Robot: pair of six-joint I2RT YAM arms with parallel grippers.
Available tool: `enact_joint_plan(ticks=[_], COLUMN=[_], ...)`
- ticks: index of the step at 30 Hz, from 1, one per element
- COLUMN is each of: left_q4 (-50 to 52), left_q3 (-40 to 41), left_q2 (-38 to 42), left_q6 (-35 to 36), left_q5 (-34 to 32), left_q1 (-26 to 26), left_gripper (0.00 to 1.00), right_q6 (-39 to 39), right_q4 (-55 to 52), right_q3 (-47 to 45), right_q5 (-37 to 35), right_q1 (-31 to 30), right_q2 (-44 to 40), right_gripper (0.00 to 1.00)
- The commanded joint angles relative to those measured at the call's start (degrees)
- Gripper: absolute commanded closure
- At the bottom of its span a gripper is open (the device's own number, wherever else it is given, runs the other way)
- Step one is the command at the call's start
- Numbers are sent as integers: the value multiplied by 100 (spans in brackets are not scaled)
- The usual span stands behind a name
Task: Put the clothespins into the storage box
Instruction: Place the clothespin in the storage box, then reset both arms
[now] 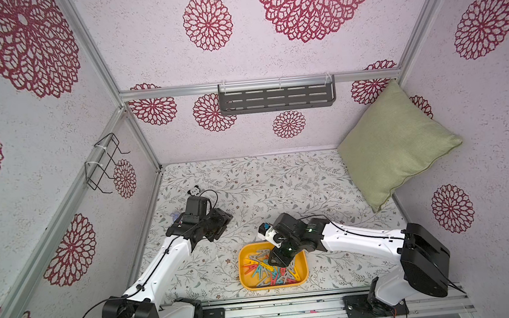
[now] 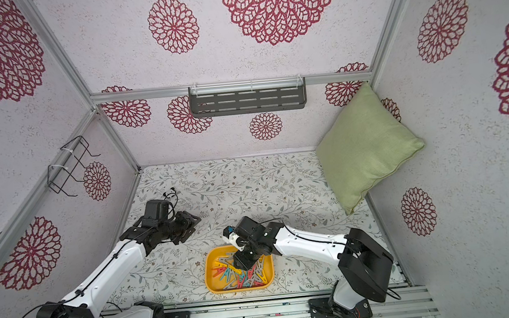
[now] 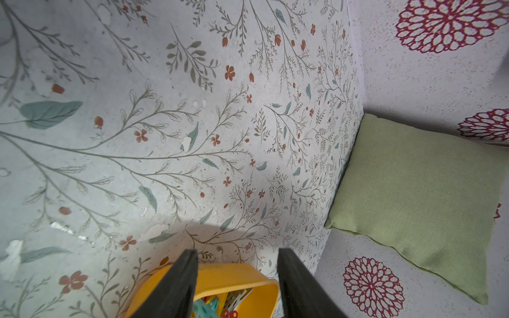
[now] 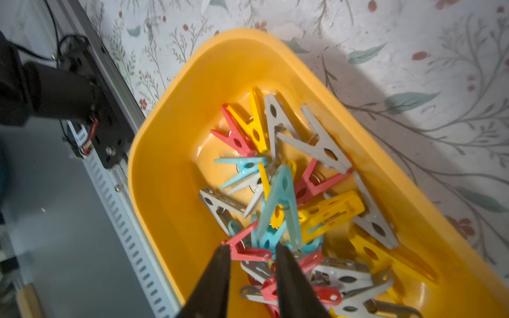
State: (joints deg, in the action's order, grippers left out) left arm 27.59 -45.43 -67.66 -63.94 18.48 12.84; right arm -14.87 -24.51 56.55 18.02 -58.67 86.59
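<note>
Floral-print table covering (image 1: 249,182) forms the work surface, enclosed by pale walls (image 1: 149,49) printed with red rosettes. Any print on the arm housings is too small to read.

1. Location of the storage box (image 1: 242,271): at the 6 o'clock edge of the table in both top views, just beside the front rail (image 1: 291,301).
2. Location of the clothespins (image 4: 316,154): piled loose inside the storage box, red, yellow, teal and grey, crossing one another.
3. State of the right gripper (image 4: 253,249): it hangs over the box, toward its 1 o'clock part, fingertips pointing into the pile. The jaws stand a narrow gap apart and clamp nothing. One red clothespin (image 4: 248,252) lies just beside a fingertip. One teal clothespin (image 4: 282,198), blurred, stands tilted on the pile just ahead of the gap.
4. State of the left gripper (image 3: 237,252): it sits at 10 o'clock from the box, well apart, over bare covering. The jaws are moderately wide and empty.
5. Other items: green cushion (image 1: 396,144) at 2 o'clock, panda toy (image 1: 193,191) at 10 o'clock.
</note>
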Motion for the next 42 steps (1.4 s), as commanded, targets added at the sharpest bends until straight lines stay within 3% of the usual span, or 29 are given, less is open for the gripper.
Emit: enact_joint_plan(ticks=[1, 7, 11, 12, 17, 19, 22, 26, 29, 32, 38, 42], left_q4=[129, 486, 923, 1037, 1402, 1477, 1565, 1328, 635, -65, -990, -2090], left_q3=[60, -187, -583, -700, -1278, -1515, -1826, -1969, -1577, -1104, -421, 401], left_q2=[293, 829, 1158, 1237, 1482, 1543, 1541, 1506, 1623, 1870, 1230, 699], left_q6=[0, 313, 735, 847, 1402, 1649, 1965, 2585, 3279, 4087, 4286, 4423], left_q5=[-227, -599, -918, -1011, -1329, -1656, -2473, -3647, -4176, -4226, -5101, -5209], left_q1=[-36, -71, -102, -123, -232, -254, -247, -252, -250, -257, -610, -984], left_gripper=[46, 42, 37, 0, 3, 3, 3, 3, 3, 3, 3, 3], right_q6=[-125, -217, -313, -294, 78, 316, 844, 1814, 1417, 1202, 980, 1008], right_q4=[227, 295, 456, 563, 1660, 2296, 3761, 5609, 4459, 3631, 4100, 4793], right_q3=[30, 166, 224, 212, -170, -412, -1113, -2006, -1405, -957, -1355, -1943], right_q5=[-338, -1375, -2356, -2612, -3663, -4146, -4969, -4833, -4692, -4428, -3997, -3997], right_q1=[-22, 51, 281, 381, 892, 1034, 1138, 1385, 2094, 2762, 3890, 4471], right_q2=[-380, -772, -1166, -1291, -2011, -2363, -2804, -3466, -3199, -2673, -1839, -1348], right_gripper=[49, 30, 25, 24, 19, 1, 1, 1, 1, 1, 1, 1])
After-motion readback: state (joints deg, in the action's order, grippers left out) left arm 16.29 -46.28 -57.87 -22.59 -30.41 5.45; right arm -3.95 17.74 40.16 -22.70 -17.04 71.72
